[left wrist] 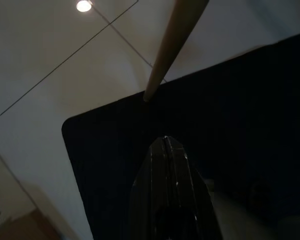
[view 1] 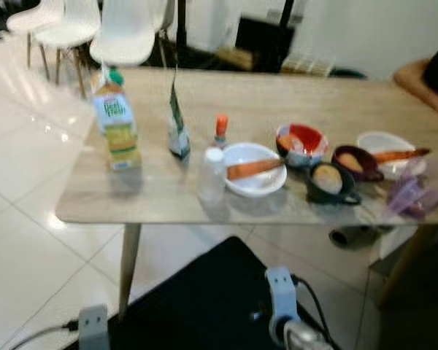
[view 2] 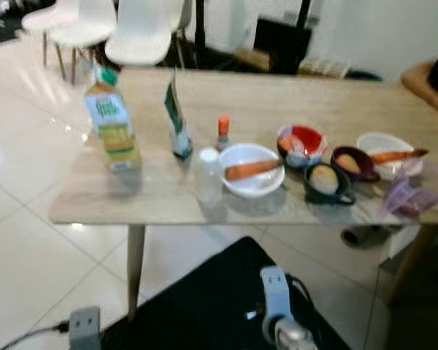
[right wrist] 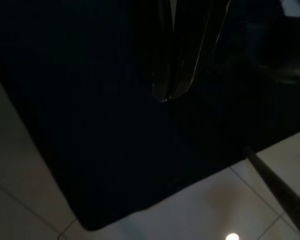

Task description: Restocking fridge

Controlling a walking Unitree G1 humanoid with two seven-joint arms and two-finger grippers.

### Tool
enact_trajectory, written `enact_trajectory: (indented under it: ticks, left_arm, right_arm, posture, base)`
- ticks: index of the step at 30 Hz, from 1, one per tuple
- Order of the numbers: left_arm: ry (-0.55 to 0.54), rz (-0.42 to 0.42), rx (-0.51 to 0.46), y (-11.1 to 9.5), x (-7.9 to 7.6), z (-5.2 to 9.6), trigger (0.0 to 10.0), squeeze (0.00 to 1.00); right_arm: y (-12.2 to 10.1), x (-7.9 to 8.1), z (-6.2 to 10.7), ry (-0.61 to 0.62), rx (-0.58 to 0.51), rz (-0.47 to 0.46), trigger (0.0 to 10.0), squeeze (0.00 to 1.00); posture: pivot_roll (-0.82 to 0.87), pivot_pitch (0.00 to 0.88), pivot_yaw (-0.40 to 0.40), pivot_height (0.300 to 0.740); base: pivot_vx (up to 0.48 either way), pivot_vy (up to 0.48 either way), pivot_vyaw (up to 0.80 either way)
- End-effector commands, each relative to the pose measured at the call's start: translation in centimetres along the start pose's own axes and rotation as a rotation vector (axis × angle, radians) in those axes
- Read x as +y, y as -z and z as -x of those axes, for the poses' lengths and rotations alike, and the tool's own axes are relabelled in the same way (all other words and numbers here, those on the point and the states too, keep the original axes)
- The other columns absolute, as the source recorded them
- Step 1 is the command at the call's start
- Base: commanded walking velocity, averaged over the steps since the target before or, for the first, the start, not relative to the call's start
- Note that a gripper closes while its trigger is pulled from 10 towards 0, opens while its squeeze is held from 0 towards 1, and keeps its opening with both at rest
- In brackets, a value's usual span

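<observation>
From the head views, the juice carton (view 1: 115,120) stands upright near the tabletop's (view 1: 95,200) left end, ahead and above both hanging arms, so likely the left arm's reach.

Left wrist: left end effector (left wrist: 166,142) pressed together over a black mat (left wrist: 240,110).

Right wrist: right end effector (right wrist: 165,97) likewise closed, idle.

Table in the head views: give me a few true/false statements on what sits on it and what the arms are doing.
1. The juice bottle stands upright near the wooden table's left end. True.
2. A carrot lies across the white bowl. True.
3. The left gripper holds the juice bottle. False: it hangs shut over a black mat.
4. The green carton lies flat. False: it stands.
</observation>
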State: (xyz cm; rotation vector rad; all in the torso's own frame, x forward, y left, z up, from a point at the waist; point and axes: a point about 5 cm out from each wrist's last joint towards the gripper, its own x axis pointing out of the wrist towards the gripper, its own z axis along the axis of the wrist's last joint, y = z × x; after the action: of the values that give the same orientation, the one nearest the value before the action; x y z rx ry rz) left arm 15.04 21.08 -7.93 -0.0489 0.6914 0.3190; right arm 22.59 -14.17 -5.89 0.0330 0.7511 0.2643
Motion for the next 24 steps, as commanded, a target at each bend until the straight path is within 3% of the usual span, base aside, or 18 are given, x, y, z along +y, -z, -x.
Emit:
enact_trajectory:
  ticks: [1,12,20,24]
  left_arm:
    - [-0.013,-0.002,0.024,0.7,0.3,0.3,10.0,0.00]
    - [-0.054,-0.001,0.021,0.5,0.8,0.2,10.0,0.00]
    - [-0.105,0.057,-0.013,-0.3,1.4,-0.1,10.0,0.00]
    - [-0.100,0.064,-0.015,-0.5,1.2,-0.3,10.0,0.00]
  right_arm:
    - [0.9,0.1,0.2,0.003,0.021,-0.021,10.0,0.00]
    - [0.6,0.0,0.1,0.002,0.019,-0.015,10.0,0.00]
    - [0.6,-0.2,0.2,0.003,0.017,-0.014,10.0,0.00]
    - [0.5,-0.1,0.2,-0.002,0.012,-0.013,10.0,0.00]
  posture:
    - [0.01,0.087,-0.097,0.740]
    - [0.01,0.098,-0.096,0.740]
    - [0.01,0.104,-0.095,0.740]
    - [0.01,0.111,-0.093,0.740]
  base:
    - [0.000,0.000,0.00]
    - [0.000,0.000,0.00]
    - [0.000,0.000,0.00]
    - [0.000,-0.422,0.00]
